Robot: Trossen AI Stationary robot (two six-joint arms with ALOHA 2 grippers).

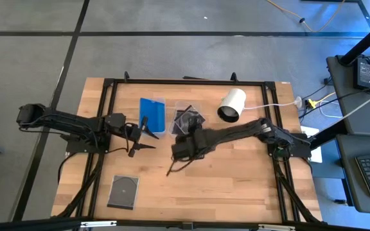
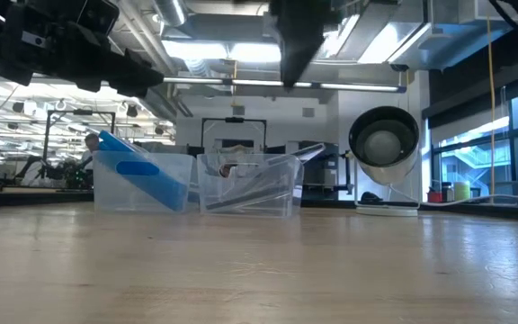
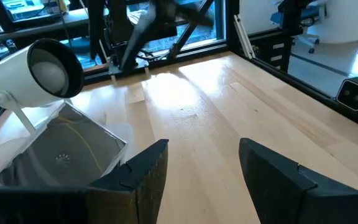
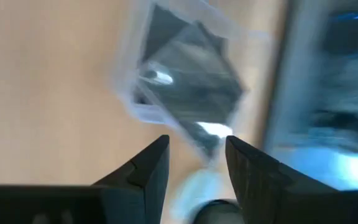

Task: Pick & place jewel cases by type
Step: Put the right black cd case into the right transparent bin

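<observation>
Dark case (image 1: 189, 119) lay in its tub (image 1: 199, 106); right gripper (image 4: 194, 155) hovered above it — fingers apart, empty. Left gripper (image 3: 199, 168) waited open. Next: fetch the near-left case (image 1: 123, 190).

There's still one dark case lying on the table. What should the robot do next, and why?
Probably swing the left end effector, which hangs open and empty, toward the dark case lying alone near the table's front edge. The other cases already sit in the two tubs: blue tub and dark tub. The right end effector is open above the dark tub.
</observation>
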